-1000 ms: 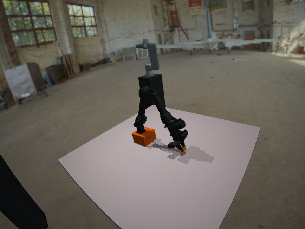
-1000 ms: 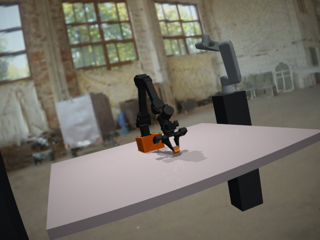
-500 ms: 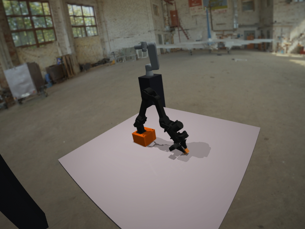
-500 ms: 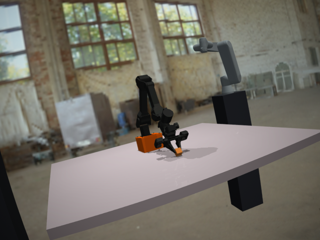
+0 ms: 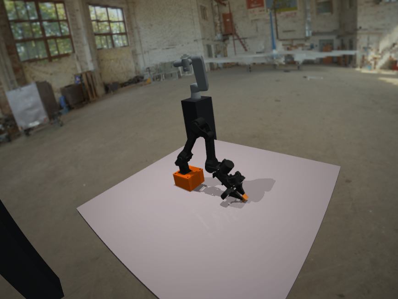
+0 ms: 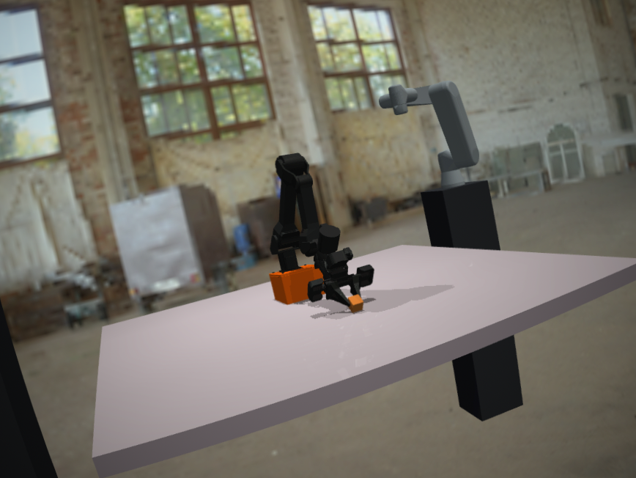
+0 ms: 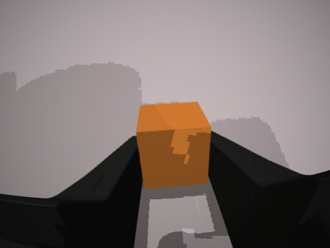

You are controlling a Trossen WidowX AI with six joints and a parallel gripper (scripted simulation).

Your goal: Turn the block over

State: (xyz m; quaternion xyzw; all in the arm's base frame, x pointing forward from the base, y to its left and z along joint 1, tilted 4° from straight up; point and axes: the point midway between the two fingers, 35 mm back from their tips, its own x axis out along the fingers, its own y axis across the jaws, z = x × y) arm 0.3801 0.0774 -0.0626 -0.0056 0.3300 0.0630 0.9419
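Right now my claw (image 7: 174,172) is pinching the orange block (image 7: 173,144) at centre frame in the wrist view, tilted low over the table (image 5: 193,244). I see no mark on it; releasing at this slant risks it tumbling onto the wrong face.

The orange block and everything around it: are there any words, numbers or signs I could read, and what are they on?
None can be read.
The block, shut between the gripper's fingers, shows plain orange faces with only a shadow patch, no lettering.
The orange base of the arm carries only dark dots.
The red and green signs on the far wall are too blurred to read.
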